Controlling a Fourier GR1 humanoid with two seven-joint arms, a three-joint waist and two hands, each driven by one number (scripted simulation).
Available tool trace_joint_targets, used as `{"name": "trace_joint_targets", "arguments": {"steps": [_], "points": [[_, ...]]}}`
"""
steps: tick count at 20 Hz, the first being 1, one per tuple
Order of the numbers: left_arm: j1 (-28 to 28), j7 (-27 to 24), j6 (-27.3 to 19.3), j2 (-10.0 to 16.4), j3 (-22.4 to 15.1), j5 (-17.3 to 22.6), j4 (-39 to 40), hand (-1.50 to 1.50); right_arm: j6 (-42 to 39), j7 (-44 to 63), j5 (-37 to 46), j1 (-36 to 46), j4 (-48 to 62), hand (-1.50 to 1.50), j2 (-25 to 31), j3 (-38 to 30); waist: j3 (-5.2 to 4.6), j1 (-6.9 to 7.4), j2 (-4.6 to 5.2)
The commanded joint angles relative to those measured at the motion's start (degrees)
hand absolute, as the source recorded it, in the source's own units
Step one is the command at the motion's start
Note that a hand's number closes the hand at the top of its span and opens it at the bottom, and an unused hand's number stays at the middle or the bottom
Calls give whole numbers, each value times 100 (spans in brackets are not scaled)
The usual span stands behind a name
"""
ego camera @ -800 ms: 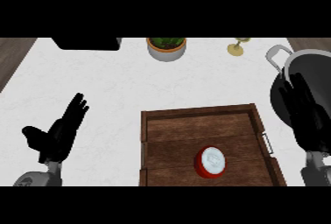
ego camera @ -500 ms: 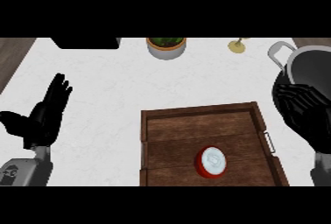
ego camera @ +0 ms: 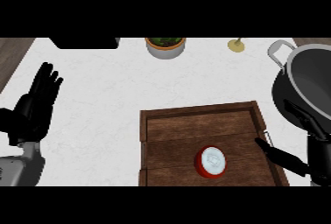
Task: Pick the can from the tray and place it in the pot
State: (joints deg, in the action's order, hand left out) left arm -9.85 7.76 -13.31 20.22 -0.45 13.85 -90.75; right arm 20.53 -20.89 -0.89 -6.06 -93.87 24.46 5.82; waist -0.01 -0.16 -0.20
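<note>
The red can, white top up, is sitting in the wooden tray, any label too small to read. The right hand is hovering at the tray's right rim beside the pot, thumb spread wide. The left hand is resting straight-fingered at left.

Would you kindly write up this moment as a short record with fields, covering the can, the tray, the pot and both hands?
can: red, white top, in the tray's near middle part, untouched
tray: brown wood, on the white counter
pot: dark, no lid, at the view's right edge
left hand: open, fingers up, resting at the view's left
right hand: open, at the tray's right side, thumb toward the can, apart from it
task state: can not yet picked
</note>
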Motion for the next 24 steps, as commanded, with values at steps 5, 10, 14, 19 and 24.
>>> {"name": "trace_joint_targets", "arguments": {"steps": [5, 10, 14, 19, 24], "points": [[-224, 535, -3, 74, 134, -21, -219, 0, -530, 1368, 637, -476, -1780, -150, 771, 375, -5, -11, 3], [65, 143, 61, -83, -16, -121, -191, 0, -1520, 2849, 830, -374, -2218, -150, 1701, 808, -22, 74, 22], [-315, 309, -120, -157, -127, -315, -56, 0, -2203, 4261, 1113, 233, -2653, -150, 2202, 1197, -27, 108, 45], [-387, 267, -73, -152, -36, -310, 38, 0, -2769, 5871, 1426, 1102, -2748, -150, 1717, 2279, -18, 189, 53], [-364, 341, -61, -223, 97, -372, -13, 0, -3231, 7010, 1409, 1818, -2687, -150, 813, 2537, -3, 50, 25]]}}
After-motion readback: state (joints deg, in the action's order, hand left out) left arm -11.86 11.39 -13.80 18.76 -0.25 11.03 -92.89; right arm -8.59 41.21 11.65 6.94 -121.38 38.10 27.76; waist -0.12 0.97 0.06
